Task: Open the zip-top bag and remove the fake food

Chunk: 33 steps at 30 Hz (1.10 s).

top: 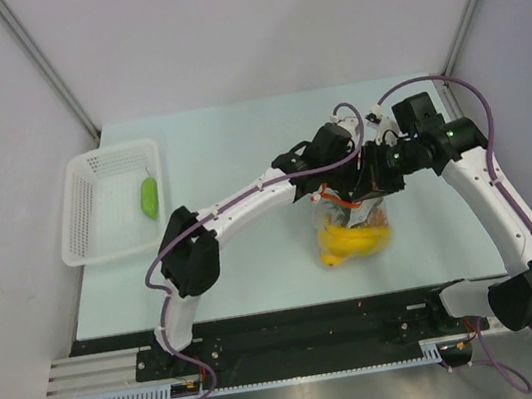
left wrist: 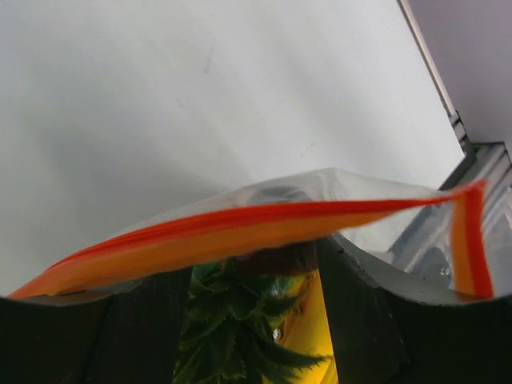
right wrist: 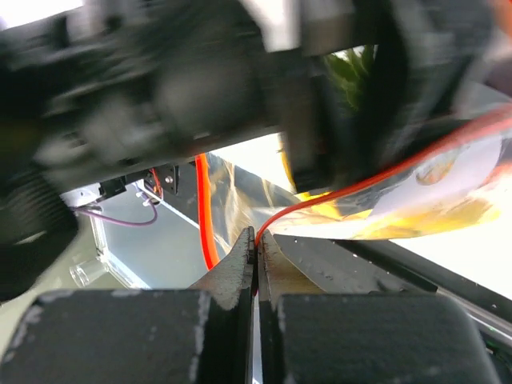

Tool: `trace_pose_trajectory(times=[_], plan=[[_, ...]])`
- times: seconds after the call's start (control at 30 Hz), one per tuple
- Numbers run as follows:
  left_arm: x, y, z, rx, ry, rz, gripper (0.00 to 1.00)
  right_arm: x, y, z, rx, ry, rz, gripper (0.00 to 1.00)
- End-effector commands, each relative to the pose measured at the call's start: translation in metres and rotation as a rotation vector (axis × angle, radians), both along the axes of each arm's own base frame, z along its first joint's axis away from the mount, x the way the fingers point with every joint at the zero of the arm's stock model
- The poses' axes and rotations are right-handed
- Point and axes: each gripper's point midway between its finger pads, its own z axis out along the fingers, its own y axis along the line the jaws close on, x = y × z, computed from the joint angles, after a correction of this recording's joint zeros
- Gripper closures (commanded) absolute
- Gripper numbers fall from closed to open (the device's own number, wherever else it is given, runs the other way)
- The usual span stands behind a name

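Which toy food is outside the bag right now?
The green piece, lying alone in the white basket on the left; the yellow bananas and pineapple are inside the zip-top bag.

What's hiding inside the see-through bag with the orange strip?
Inside the zip-top bag you can see yellow toy bananas and a pineapple's green leafy crown. Anything else in there can't be seen, because the crinkly plastic and those pieces cover it.
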Motion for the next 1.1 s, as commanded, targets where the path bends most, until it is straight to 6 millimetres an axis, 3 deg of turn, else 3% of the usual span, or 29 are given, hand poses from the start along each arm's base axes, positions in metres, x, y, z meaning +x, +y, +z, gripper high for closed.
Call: trace_pose_trajectory(times=[0.0, 0.13, 0.23, 0.27, 0.3, 0.4, 0.5, 0.53, 0.6, 0.73, 0.83, 0.87, 1.0, 1.07], plan=[[-0.017, -0.022, -0.019, -0.041, 0.069, -0.108, 0.34, -0.004, -0.003, 0.008, 0.012, -0.028, -0.015, 1.0], [-0.022, -0.03, -0.02, -0.099, 0.075, -0.149, 0.39, -0.005, -0.004, 0.007, 0.009, -0.023, -0.02, 1.0], [-0.026, -0.033, -0.02, -0.114, 0.095, -0.169, 0.51, -0.004, -0.006, 0.007, 0.006, -0.026, -0.024, 1.0], [-0.026, -0.032, -0.02, -0.114, 0.1, -0.168, 0.63, -0.004, -0.006, 0.007, 0.006, -0.026, -0.027, 1.0], [-0.028, -0.03, -0.02, -0.105, 0.107, -0.165, 0.67, -0.003, -0.006, 0.007, 0.009, -0.024, -0.026, 1.0], [-0.026, -0.022, -0.02, -0.09, 0.097, -0.154, 0.72, -0.002, -0.007, 0.007, 0.008, -0.03, -0.029, 1.0], [-0.022, -0.013, -0.004, -0.106, 0.066, -0.135, 0.85, -0.002, -0.007, 0.006, 0.007, -0.031, -0.029, 1.0], [-0.019, -0.008, 0.007, -0.118, 0.051, -0.125, 0.95, -0.002, -0.008, 0.007, 0.007, -0.034, -0.027, 1.0], [-0.015, -0.002, 0.016, -0.11, 0.02, -0.114, 1.0, -0.001, -0.007, 0.007, 0.009, -0.037, -0.028, 1.0], [-0.005, 0.016, 0.042, -0.097, -0.048, -0.06, 1.0, 0.002, -0.006, 0.006, 0.011, -0.048, -0.019, 1.0], [-0.003, 0.031, 0.039, -0.06, -0.048, -0.03, 1.0, 0.01, -0.003, 0.008, 0.027, -0.061, -0.017, 1.0], [-0.003, 0.034, 0.048, -0.071, -0.063, -0.029, 1.0, 0.013, -0.001, 0.009, 0.037, -0.063, -0.014, 1.0], [-0.008, 0.037, 0.047, -0.069, -0.061, -0.042, 1.0, 0.027, 0.009, 0.015, 0.076, -0.069, 0.003, 1.0], [-0.012, 0.034, 0.041, -0.067, -0.053, -0.077, 0.95, 0.031, 0.012, 0.015, 0.079, -0.062, 0.014, 1.0]])
